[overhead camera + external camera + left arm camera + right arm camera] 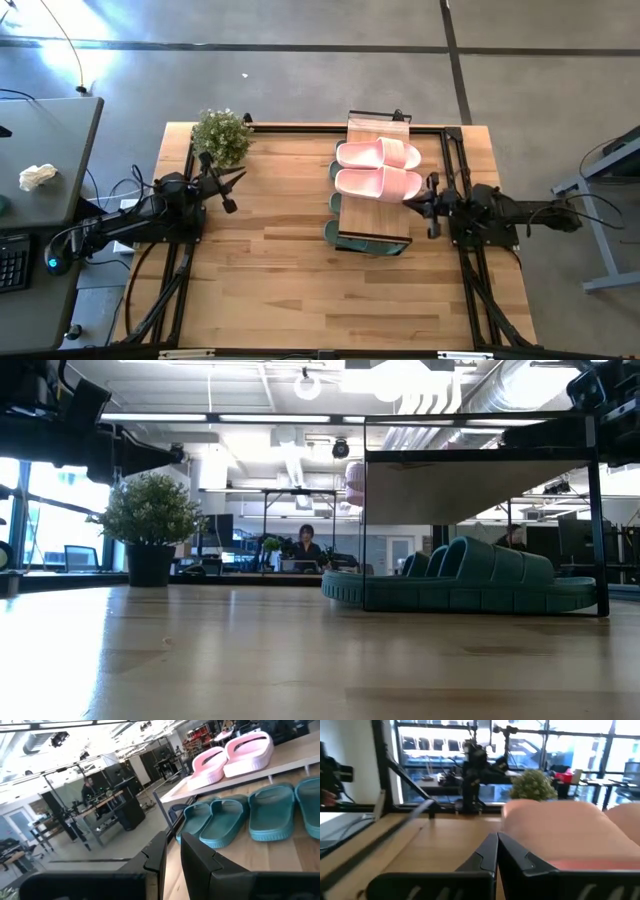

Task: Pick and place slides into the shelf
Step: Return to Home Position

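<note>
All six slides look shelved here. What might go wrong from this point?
1. The right gripper, shut, sits just beside the end of the front pink slide. That slide overhangs the edge of the shelf top, so a careless retreat might nudge it off.
2. The left gripper hangs close to the potted plant, so a wide swing on the way back might clip it.

A potted plant (222, 136) sits on the table (280, 280).
</note>
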You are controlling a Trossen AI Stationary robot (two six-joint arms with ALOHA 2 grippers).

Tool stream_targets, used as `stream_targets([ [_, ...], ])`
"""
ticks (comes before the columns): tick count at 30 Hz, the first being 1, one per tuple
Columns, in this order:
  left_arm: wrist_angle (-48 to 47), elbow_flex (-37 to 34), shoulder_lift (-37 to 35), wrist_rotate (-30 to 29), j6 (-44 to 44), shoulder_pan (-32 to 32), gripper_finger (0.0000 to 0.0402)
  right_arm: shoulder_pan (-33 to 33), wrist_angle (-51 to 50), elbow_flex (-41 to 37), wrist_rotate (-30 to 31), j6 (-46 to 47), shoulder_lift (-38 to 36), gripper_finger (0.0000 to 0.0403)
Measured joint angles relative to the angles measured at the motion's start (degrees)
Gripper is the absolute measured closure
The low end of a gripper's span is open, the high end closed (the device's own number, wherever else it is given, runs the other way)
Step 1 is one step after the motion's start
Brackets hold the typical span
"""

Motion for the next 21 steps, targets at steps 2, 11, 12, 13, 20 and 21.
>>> stream_targets([
  [2,0.01,0.0,0.0,-0.29,-0.01,0.0,0.0356,0.02,-1.0,0.0,1.52,0.17,0.0,0.0403],
  [11,0.03,0.02,0.0,0.63,-3.13,0.0,0.0356,0.0,-2.63,0.0,1.78,4.59,0.0,0.0403],
  [12,0.05,0.02,0.0,1.16,-4.12,0.0,0.0356,0.02,-2.63,0.0,1.78,4.51,0.0,0.0403],
  [13,0.07,0.02,0.0,1.49,-4.55,0.0,0.0356,0.0,-2.63,0.0,1.78,4.31,0.0,0.0403],
  [20,0.05,0.02,0.0,2.81,-6.89,0.0,0.0356,0.0,-2.65,0.0,1.78,4.55,0.0,0.0403],
  [21,0.07,0.02,0.0,3.5,-8.48,0.0,0.0356,0.01,-2.65,0.0,1.78,4.55,0.0,0.0403],
])
